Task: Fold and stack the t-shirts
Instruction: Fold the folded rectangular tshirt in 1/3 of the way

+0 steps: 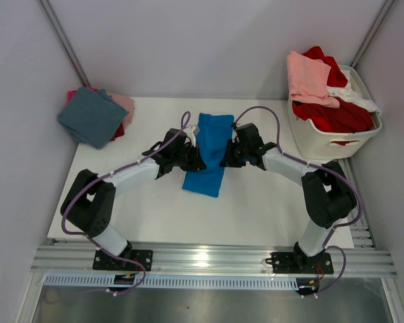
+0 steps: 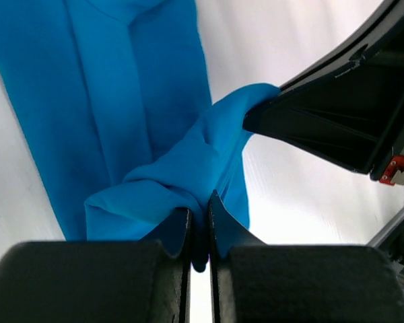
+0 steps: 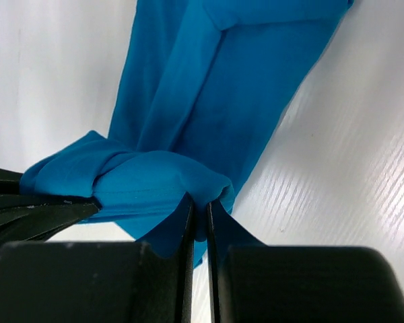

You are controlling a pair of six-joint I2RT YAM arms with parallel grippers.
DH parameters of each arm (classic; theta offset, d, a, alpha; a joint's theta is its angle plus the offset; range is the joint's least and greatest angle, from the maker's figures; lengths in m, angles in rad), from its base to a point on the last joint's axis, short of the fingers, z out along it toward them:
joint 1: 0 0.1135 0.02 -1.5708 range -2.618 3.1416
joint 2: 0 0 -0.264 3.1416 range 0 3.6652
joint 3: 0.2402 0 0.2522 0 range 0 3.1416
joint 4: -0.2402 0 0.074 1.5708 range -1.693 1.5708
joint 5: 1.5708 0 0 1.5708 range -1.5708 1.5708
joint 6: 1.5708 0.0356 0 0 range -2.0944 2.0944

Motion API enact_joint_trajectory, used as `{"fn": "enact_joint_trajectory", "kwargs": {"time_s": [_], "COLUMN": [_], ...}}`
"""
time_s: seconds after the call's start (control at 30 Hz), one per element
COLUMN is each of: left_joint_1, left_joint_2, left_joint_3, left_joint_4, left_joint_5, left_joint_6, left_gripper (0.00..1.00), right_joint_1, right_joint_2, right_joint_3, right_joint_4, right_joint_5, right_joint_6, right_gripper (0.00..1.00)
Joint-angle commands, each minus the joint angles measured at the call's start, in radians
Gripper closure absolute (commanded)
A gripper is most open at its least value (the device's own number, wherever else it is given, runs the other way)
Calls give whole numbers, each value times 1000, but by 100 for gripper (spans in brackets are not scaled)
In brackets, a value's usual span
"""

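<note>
White table [image 1: 256, 208], one blue t-shirt [image 1: 214, 133], left tool [image 1: 198, 160] and right tool [image 1: 227, 156] clamped on it, one folded stack [image 1: 94, 116], one basket [image 1: 330, 140]

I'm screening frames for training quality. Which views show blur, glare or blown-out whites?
Top external: sharp, evenly lit, slight glare on the rail. Left wrist: shirt crisp, left end effector soft near the lens, table washed out. Right wrist: right end effector likewise soft, table blown white at left.
</note>
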Motion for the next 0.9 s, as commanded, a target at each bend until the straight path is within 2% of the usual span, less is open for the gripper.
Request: {"fn": "enact_joint_trajectory", "kwargs": {"time_s": [0.0, 0.5, 0.87], "left_joint_1": [32, 52, 77], "left_joint_2": [43, 196, 250], "left_joint_3": [55, 164, 258], "left_joint_4": [-45, -74, -140], "left_joint_5": [9, 15, 20], "left_joint_6": [-14, -8, 23], "left_gripper": [92, 88, 78], "right_joint_1": [-29, -30, -40], "right_joint_2": [53, 196, 250], "right_joint_3": [48, 148, 243], "right_joint_4": [15, 24, -16], "right_joint_5": [99, 105, 144], "right_joint_6": [-9, 2, -14], "right_gripper": [100, 100, 79]}}
